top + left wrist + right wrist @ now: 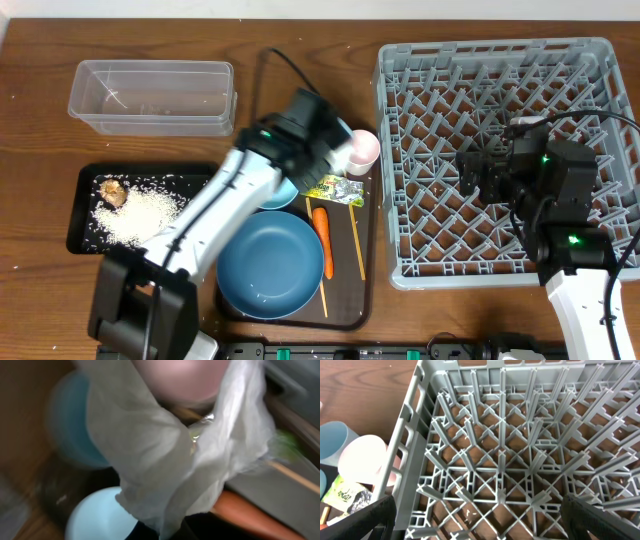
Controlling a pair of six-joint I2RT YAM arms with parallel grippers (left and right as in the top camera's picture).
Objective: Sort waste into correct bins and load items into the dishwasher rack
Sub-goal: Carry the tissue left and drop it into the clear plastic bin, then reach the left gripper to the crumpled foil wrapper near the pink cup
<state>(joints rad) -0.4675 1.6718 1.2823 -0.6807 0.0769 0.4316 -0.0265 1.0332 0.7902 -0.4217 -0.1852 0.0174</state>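
Nearest the robot, the plate (268, 268) lies on the brown tray (342, 296). The carrot (322, 240) and the chopsticks (358, 245) lie just beside it on the right. To the left, apart from that tray, the black tray (80, 240) sits on the desk (40, 130) and holds rice (150, 212) and a brown lump (115, 193).

Farther on, the wrapper (335, 190) lies just beyond the carrot. The bowl (283, 192) shows partly under the left arm. The left hand (328, 150) is closed on the napkin (165, 455), which fills the blurred wrist view and hangs close to the pink cup (363, 148). The blue cup (332, 440) stands just beside the pink one.

To the right, the right hand (480, 527) hovers over the rack (490, 48) with its jaws wide apart and nothing between them. Farthest off, at the left, stands the tub (150, 95).
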